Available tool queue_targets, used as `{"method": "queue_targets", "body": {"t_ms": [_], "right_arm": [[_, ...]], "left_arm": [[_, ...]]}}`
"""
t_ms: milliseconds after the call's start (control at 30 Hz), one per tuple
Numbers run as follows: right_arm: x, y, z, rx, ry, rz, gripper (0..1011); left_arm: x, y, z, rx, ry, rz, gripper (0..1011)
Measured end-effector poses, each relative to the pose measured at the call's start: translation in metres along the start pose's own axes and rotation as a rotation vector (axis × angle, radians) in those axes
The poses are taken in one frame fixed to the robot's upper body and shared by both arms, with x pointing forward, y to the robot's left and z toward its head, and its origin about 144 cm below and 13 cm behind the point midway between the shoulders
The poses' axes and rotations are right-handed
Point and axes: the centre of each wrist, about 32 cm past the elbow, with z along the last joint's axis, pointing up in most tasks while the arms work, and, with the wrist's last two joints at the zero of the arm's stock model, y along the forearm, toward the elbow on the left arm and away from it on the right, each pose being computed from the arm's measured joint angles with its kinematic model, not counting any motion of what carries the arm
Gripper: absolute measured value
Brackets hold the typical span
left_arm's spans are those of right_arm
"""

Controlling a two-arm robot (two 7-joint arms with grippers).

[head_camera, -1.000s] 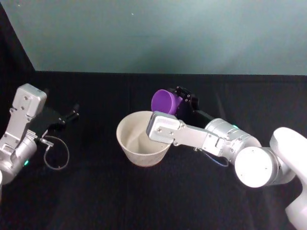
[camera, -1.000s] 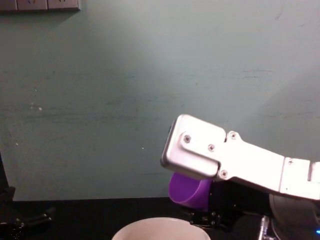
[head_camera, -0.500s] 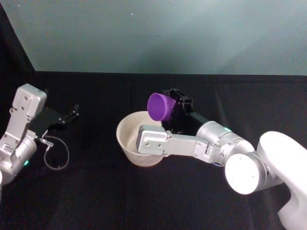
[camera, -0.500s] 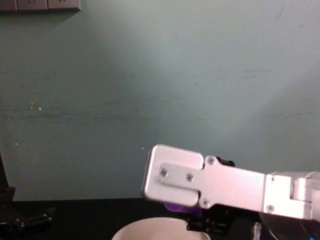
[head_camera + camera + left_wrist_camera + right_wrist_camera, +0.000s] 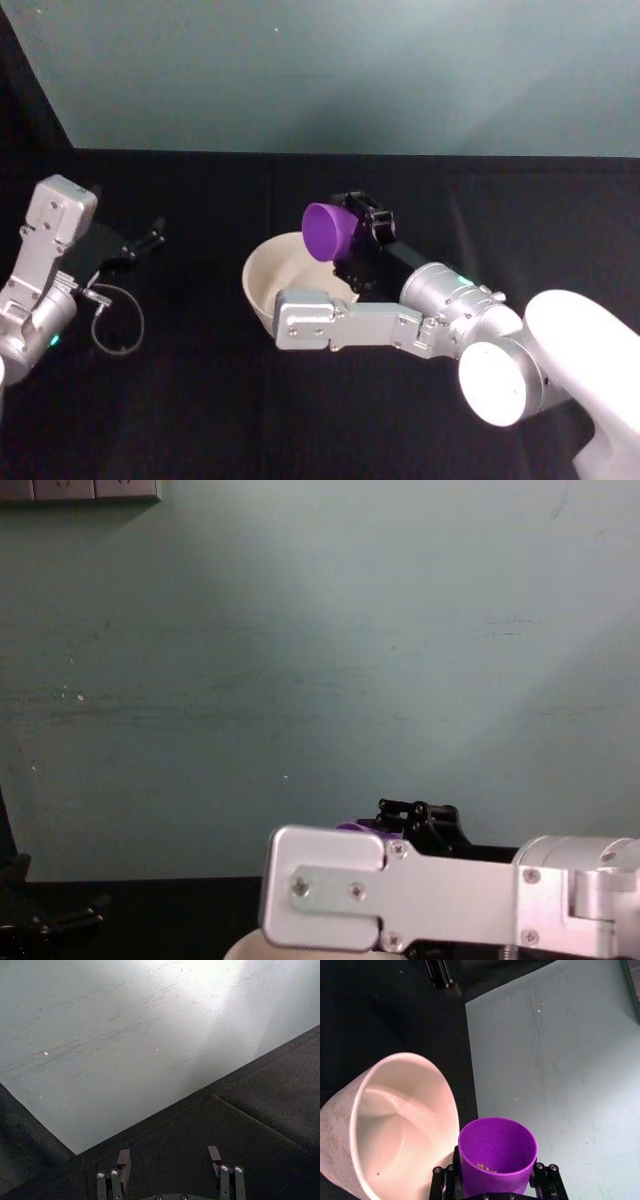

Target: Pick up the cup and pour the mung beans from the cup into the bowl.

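Note:
My right gripper (image 5: 355,226) is shut on the purple cup (image 5: 326,232) and holds it tipped on its side over the far right rim of the pinkish-white bowl (image 5: 258,285). In the right wrist view the cup (image 5: 497,1152) sits between the fingers (image 5: 543,1178) beside the bowl (image 5: 395,1125). A few mung beans (image 5: 485,1166) lie low inside the cup, and one speck lies in the bowl. From the chest, a purple sliver of the cup (image 5: 358,826) peeks above the right arm's silver link (image 5: 380,890). My left gripper (image 5: 152,238) rests open at the far left (image 5: 168,1160).
The table is covered in black cloth with a teal wall behind it. A thin cable loop (image 5: 118,322) lies beside the left arm. The right arm's silver link (image 5: 340,325) crosses in front of the bowl. Wall sockets (image 5: 80,490) sit high on the wall.
The right gripper has carried the cup leftward over the bowl and tipped it further. The silver wrist link has swung lower and to the left. The left arm has stayed still.

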Motion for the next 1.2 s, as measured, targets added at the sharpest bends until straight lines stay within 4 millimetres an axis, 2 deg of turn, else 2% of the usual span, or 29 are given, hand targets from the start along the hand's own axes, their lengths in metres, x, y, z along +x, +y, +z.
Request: {"method": "queue_targets", "body": {"t_ms": [567, 1200], "right_arm": [[-0.007, -0.002, 0.013, -0.021, -0.171, -0.013, 726], [-0.014, -0.001, 0.018, -0.031, -0.271, -0.007, 726]], "left_arm": [[0.000, 0.000, 0.000, 0.000, 0.000, 0.000, 1000], [0.000, 0.000, 0.000, 0.000, 0.000, 0.000, 1000]]}}
